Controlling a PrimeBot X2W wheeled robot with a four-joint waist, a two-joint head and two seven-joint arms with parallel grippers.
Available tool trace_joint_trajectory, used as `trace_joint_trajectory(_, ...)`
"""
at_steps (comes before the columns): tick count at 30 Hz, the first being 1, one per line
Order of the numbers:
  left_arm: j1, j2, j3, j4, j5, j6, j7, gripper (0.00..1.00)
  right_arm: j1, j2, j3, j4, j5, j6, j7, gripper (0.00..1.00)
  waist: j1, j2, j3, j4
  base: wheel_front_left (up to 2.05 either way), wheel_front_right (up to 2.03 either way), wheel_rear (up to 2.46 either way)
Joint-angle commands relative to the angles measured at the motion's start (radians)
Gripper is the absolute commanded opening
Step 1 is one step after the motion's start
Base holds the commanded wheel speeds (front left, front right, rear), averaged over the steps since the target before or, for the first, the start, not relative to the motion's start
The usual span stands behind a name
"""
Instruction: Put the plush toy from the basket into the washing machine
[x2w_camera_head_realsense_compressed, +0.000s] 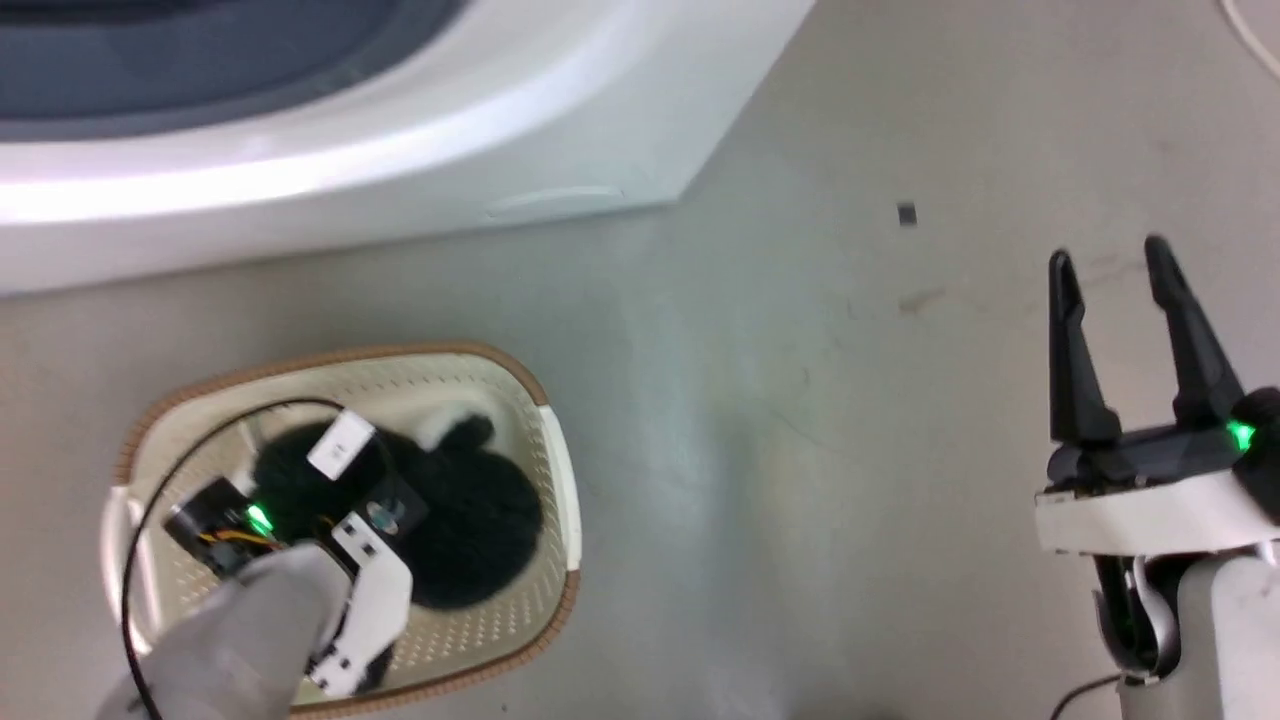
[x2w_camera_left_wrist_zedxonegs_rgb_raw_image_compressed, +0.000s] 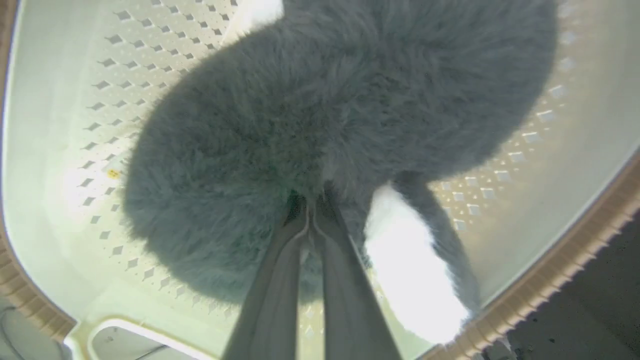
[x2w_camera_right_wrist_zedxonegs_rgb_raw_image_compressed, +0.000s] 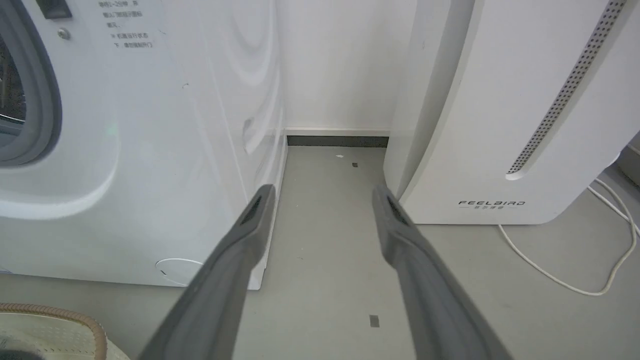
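My left gripper (x2w_camera_left_wrist_zedxonegs_rgb_raw_image_compressed: 311, 199) is down in the basket (x2w_camera_head_realsense_compressed: 556, 470), fingers pinched almost together on the dark fur of the plush toy (x2w_camera_left_wrist_zedxonegs_rgb_raw_image_compressed: 340, 100). Toy is inside the basket. The washing machine (x2w_camera_head_realsense_compressed: 400, 150) is just beyond the basket. My right gripper (x2w_camera_head_realsense_compressed: 1108, 255) is spread wide and empty above the floor (x2w_camera_head_realsense_compressed: 800, 400), aimed at the gap between the washing machine and the FEELBIRD appliance (x2w_camera_right_wrist_zedxonegs_rgb_raw_image_compressed: 500, 125).

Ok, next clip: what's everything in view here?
floor: one, grey, under everything
washing machine: one, white, standing on the floor
basket: one, cream with brown rim, on the floor before the washing machine
plush toy: one, black and white, lying in the basket
FEELBIRD appliance: one, white, right of the washing machine
cable: one, white, on the floor by the appliance
left gripper: one, dark, shut on the plush toy's fur
right gripper: one, dark, open above the floor
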Motion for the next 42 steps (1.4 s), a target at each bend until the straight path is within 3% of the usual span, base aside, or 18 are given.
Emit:
trace_joint_trajectory(1,0.017,-0.005,0.003,0.000,-0.010,0.000,-0.013,0.00,0.009,-0.001,-0.003,0.005,-0.003,-0.001,-0.004,1.00,0.0000,0.0000,-0.065,0.034,0.00,0.00,0.00)
trace_joint_trajectory(12,0.104,-0.055,0.017,0.000,-0.057,0.000,-0.141,0.00,0.094,-0.001,-0.023,0.035,-0.025,-0.001,-0.004,1.00,0.0000,0.0000,-0.231,0.096,0.00,0.00,0.00)
trace_joint_trajectory(27,0.186,-0.148,0.055,-0.025,-0.110,0.068,-0.228,0.00,0.213,-0.001,-0.060,0.068,-0.044,-0.001,-0.004,1.00,0.0000,0.0000,-0.412,0.192,0.00,0.00,0.00)
trace_joint_trajectory(32,0.200,-0.146,0.083,-0.097,-0.120,0.099,-0.231,0.00,0.242,-0.001,-0.067,0.077,-0.046,-0.001,-0.004,1.00,0.0000,0.0000,-0.459,0.219,0.00,0.00,0.00)
trace_joint_trajectory(42,0.257,-0.083,0.159,-0.324,-0.101,0.198,-0.232,0.00,0.287,-0.001,-0.078,0.083,-0.046,-0.001,-0.004,1.00,0.0000,0.0000,-0.530,0.256,0.00,0.00,0.00)
